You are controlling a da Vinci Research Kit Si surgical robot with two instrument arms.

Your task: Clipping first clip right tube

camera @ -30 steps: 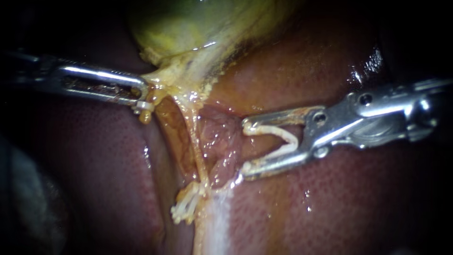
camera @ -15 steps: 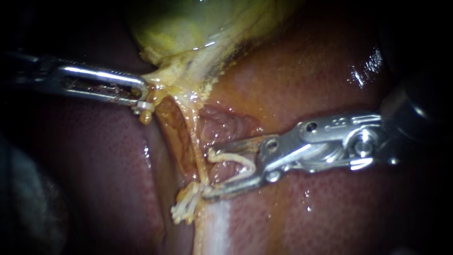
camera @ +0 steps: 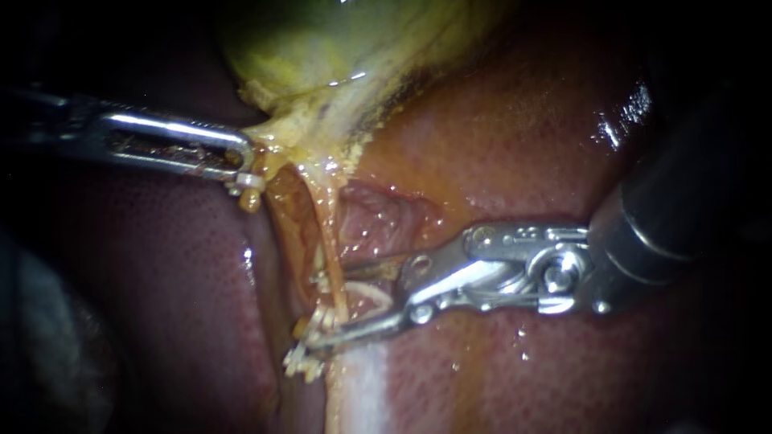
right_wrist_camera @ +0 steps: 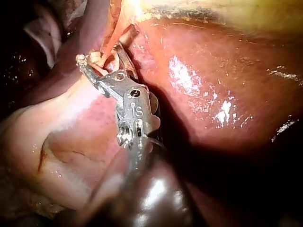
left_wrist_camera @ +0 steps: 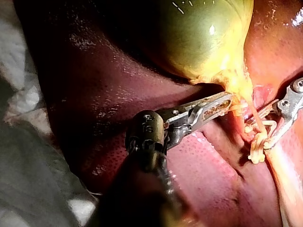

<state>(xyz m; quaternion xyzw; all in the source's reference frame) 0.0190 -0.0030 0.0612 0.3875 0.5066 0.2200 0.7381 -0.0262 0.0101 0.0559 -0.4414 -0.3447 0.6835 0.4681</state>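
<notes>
As left wrist shows, left instrument (left_wrist_camera: 227, 99) grips gallbladder (left_wrist_camera: 203, 38); right instrument (camera: 316, 311) jaws carry clip (camera: 371, 290) astride tube (camera: 330, 241)

A pale, crumpled drape (left_wrist_camera: 21, 99) edges the scene; beyond it, darkness.

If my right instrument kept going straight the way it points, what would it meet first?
The right instrument would most likely meet the thin tube first; it crosses the open clip the instrument carries. Depth is unclear.
</notes>
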